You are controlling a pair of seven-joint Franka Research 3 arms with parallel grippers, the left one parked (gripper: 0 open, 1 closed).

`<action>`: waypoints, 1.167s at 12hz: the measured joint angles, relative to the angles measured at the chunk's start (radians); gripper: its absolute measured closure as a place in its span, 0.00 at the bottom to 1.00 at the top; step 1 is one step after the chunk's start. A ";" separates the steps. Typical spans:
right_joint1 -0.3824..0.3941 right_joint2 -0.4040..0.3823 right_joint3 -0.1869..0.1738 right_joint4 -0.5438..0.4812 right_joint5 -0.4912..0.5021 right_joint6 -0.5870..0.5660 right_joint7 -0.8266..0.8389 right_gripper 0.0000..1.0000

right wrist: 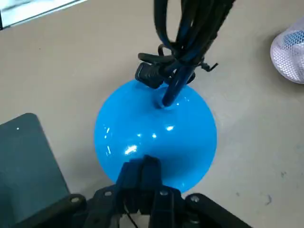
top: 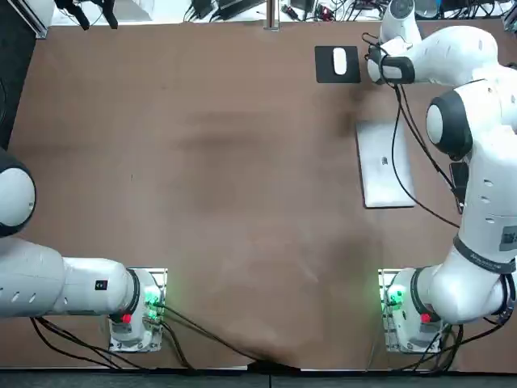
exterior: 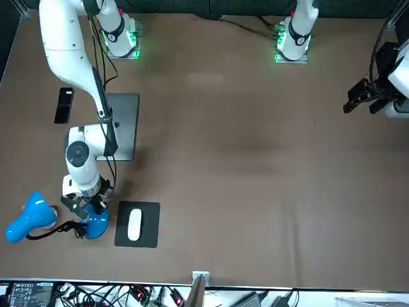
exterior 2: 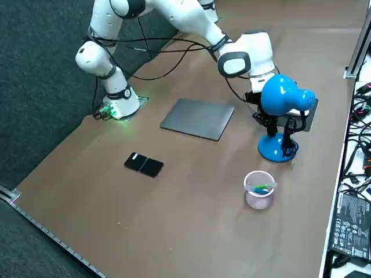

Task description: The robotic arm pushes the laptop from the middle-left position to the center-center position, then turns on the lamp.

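The blue desk lamp stands at the far right of the table, with its round base [right wrist: 156,128] [exterior: 97,225] [exterior 2: 277,148] and its head [exterior 2: 285,96] [exterior: 29,219] on a black stem. My right gripper [right wrist: 142,166] [exterior: 86,206] is shut, fingertips together, and touches the near edge of the lamp base from above. The closed grey laptop [top: 386,164] [exterior: 121,125] [exterior 2: 198,119] lies flat, a short way from the lamp toward the arm's base. In the top view my arm hides the lamp.
A black mouse pad [top: 326,74] [exterior: 148,238] with a white mouse [top: 339,59] [exterior: 134,224] lies beside the lamp. A black phone [exterior: 64,104] [exterior 2: 145,165] and a translucent cup [exterior 2: 259,190] [right wrist: 289,50] sit near the table's right edge.
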State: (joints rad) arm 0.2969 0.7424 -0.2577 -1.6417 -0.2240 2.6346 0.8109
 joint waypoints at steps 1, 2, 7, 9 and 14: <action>0.003 0.000 -0.001 0.000 0.000 -0.001 0.000 0.98; 0.004 0.000 -0.001 0.000 0.000 -0.001 0.000 0.98; 0.006 0.000 -0.002 0.000 0.000 -0.002 0.000 0.98; 0.009 0.000 -0.002 0.000 0.000 -0.008 0.001 0.98; 0.027 0.000 -0.002 0.000 0.000 -0.017 0.018 0.98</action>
State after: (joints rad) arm 0.3243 0.7424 -0.2595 -1.6413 -0.2239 2.6179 0.8294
